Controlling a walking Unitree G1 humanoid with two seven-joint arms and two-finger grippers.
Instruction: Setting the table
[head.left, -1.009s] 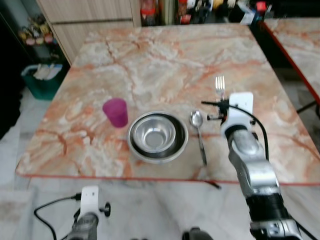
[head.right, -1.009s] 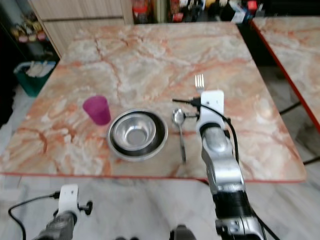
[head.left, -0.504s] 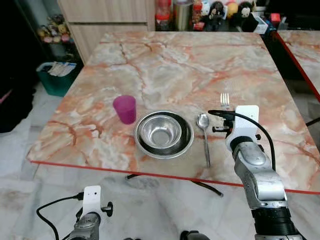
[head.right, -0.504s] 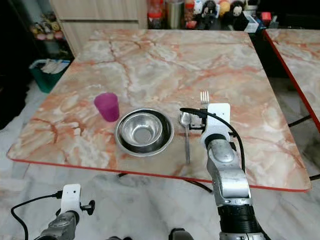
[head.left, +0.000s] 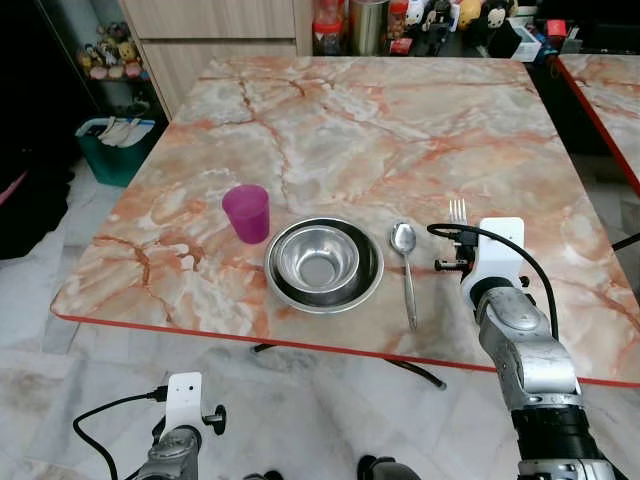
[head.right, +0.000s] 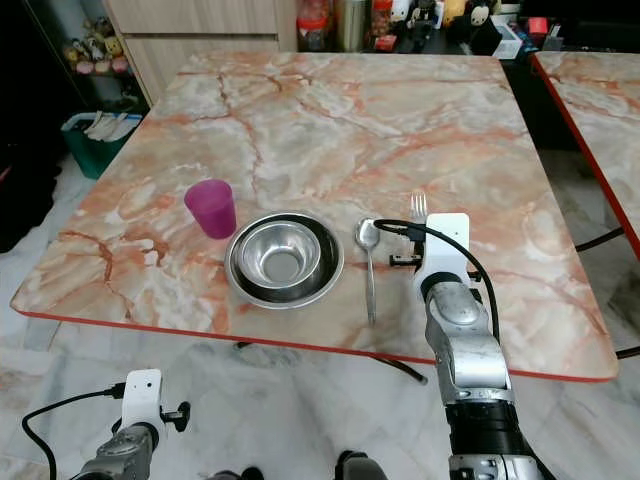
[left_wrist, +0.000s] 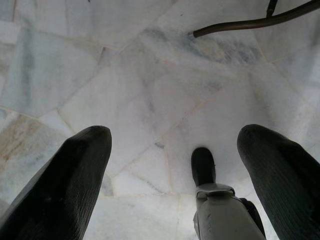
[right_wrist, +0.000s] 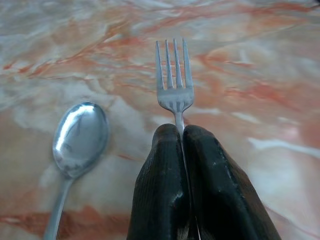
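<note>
The left gripper (left_wrist: 175, 165) hangs low at 7 o'clock over the pale tiled floor (left_wrist: 150, 75), its two black fingers spread apart and holding nothing. At 4 o'clock the right gripper (right_wrist: 182, 145) is pinched closed on the fork (right_wrist: 174, 80) by its handle, tines pointing to 12 o'clock above the marble table (head.left: 400, 110). Just beside the fork, toward 9 o'clock, lies the spoon (head.left: 405, 262), bowl end away. Next comes the steel bowl (head.left: 322, 265) near the front edge, then the purple cup (head.left: 246, 213) at its 10 o'clock
</note>
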